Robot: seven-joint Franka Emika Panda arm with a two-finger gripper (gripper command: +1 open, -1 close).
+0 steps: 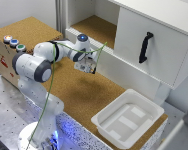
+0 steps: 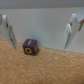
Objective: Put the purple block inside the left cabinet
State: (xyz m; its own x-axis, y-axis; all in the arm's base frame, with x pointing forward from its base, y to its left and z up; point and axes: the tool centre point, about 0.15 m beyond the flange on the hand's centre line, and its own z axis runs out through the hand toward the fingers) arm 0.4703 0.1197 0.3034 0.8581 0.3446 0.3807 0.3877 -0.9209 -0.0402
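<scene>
A: Nearest to us in the exterior view, we are seeing a white tray (image 1: pixel 145 102) sitting on the cork table (image 1: pixel 79 92), toward the exterior view's right, and the white arm (image 1: pixel 36 65) rising at the exterior view's left.

B: And the claw (image 1: pixel 88 66)? We are finding it hanging low over the cork, just in front of the big white unit.

A: In the wrist view we are looking at the gripper (image 2: pixel 41 34) with its fingers (image 2: pixel 9 34) standing well apart, nothing between the pads.

B: The purple block (image 2: pixel 29 47) is sitting on the cork between those fingers, nearer one of them, touching neither. In the exterior view we cannot make it out.

A: Behind the block we are seeing a pale wall.

B: Farther back, we are looking into the left cabinet (image 1: pixel 94 27), white-walled, cork-floored, open at the front. Beside it, toward the exterior view's right, the white door (image 1: pixel 151 45) with its black handle (image 1: pixel 145 46) is closed.

A: At the exterior view's far left, three coloured buttons (image 1: pixel 14 43) are sitting on a box.
</scene>
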